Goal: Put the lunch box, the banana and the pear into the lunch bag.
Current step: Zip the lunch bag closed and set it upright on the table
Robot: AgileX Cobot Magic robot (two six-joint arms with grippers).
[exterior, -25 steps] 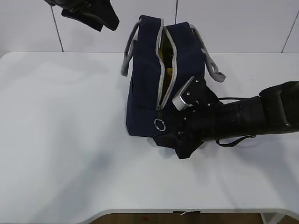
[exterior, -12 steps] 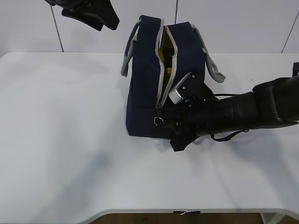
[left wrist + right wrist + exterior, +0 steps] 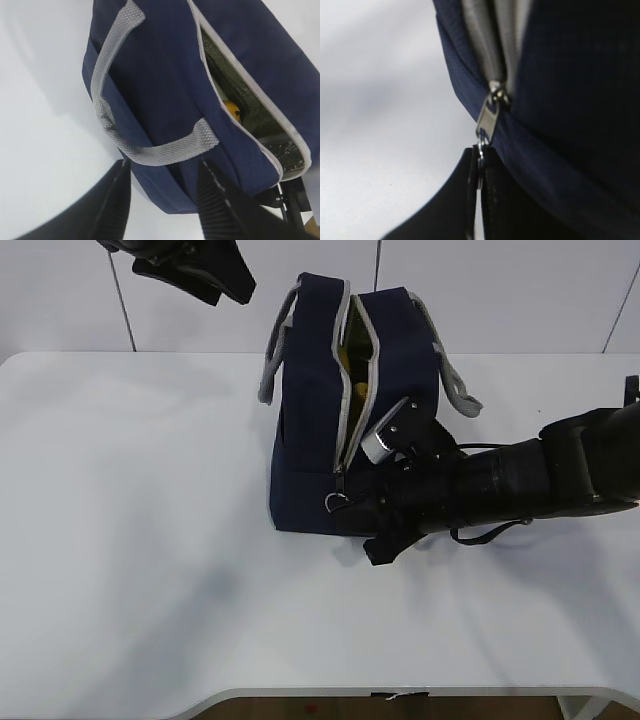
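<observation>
- My left gripper (image 3: 195,275) hangs above the table's (image 3: 120,540) far left, jaws parted and empty.
- The lunch bag (image 3: 310,420) stands mid-table, zipper open along the top; something yellow (image 3: 231,109) shows inside.
- My right gripper (image 3: 479,172) is pinched closed on the zipper's ring pull (image 3: 337,502) at the bag's near end.

A white counter (image 3: 130,540) with rounded corners fills the scene. Behind it stands a white panelled wall (image 3: 500,290) with thin dark seams. Soft, even light casts faint shadows.
</observation>
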